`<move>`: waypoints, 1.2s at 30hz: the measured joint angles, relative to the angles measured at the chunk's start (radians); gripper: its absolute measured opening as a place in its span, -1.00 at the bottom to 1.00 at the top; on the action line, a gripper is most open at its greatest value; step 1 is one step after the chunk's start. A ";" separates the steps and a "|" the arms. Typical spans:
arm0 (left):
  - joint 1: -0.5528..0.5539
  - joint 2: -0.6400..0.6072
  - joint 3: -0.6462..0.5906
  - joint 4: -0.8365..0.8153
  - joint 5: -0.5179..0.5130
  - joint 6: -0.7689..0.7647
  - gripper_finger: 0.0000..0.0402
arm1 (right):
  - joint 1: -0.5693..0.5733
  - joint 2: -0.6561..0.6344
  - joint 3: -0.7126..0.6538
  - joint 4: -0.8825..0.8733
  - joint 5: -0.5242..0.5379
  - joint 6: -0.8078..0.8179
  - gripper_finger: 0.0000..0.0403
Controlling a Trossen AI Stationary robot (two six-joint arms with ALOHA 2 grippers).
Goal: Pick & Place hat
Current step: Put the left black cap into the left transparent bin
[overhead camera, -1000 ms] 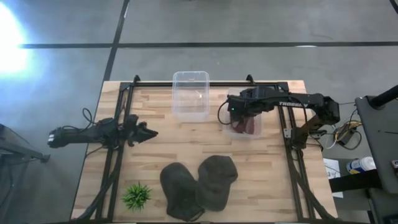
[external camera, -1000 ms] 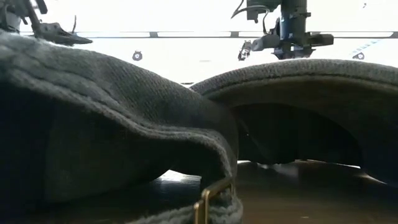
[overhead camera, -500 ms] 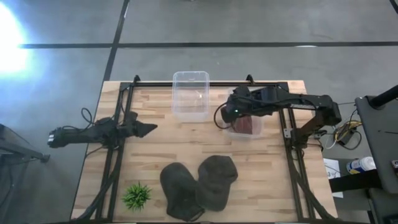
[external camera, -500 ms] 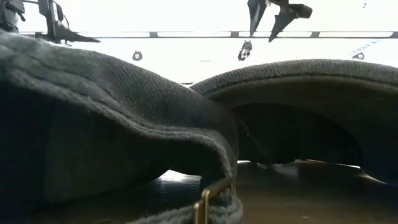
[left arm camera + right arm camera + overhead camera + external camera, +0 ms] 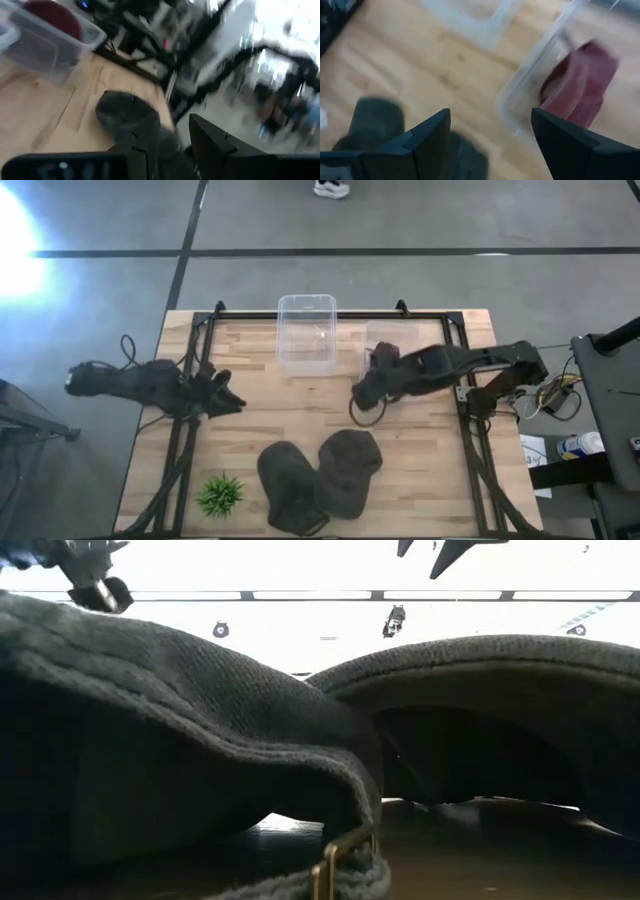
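Two dark grey hats lie side by side near the table's front edge, one [image 5: 292, 485] left of the other [image 5: 350, 463]; they fill the low view [image 5: 200, 730]. A maroon hat [image 5: 582, 80] lies inside a clear bin [image 5: 392, 340] at the back right. My right gripper [image 5: 357, 395] hangs open above bare wood between that bin and the grey hats, with nothing between its fingers [image 5: 490, 117]. My left gripper [image 5: 233, 401] stands open over the table's left part, pointing toward the grey hats [image 5: 127, 112].
A second clear bin [image 5: 307, 332] stands at the back centre. A small green plant [image 5: 220, 495] sits at the front left. Black frame rails [image 5: 185, 430] run along the table's left and right sides. Bare wood lies between the bins and the hats.
My right gripper has opened over the right bin, risen out of it and gone toward the table's near edge. The maroon hat stays in the bin. My left gripper has risen and moved a little toward the near edge while its arm drew back leftward.
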 joint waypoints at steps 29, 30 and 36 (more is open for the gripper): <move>-0.105 0.702 -0.114 0.244 -0.006 -0.236 -0.48 | 0.276 0.582 -0.003 0.947 -0.353 0.292 0.27; -0.099 0.720 -0.114 0.252 -0.006 -0.237 -0.48 | 0.275 0.606 -0.003 0.976 -0.354 0.293 0.27; -0.093 0.844 -0.111 0.425 0.122 -0.212 -0.48 | 0.269 0.695 0.000 0.993 -0.318 0.321 0.24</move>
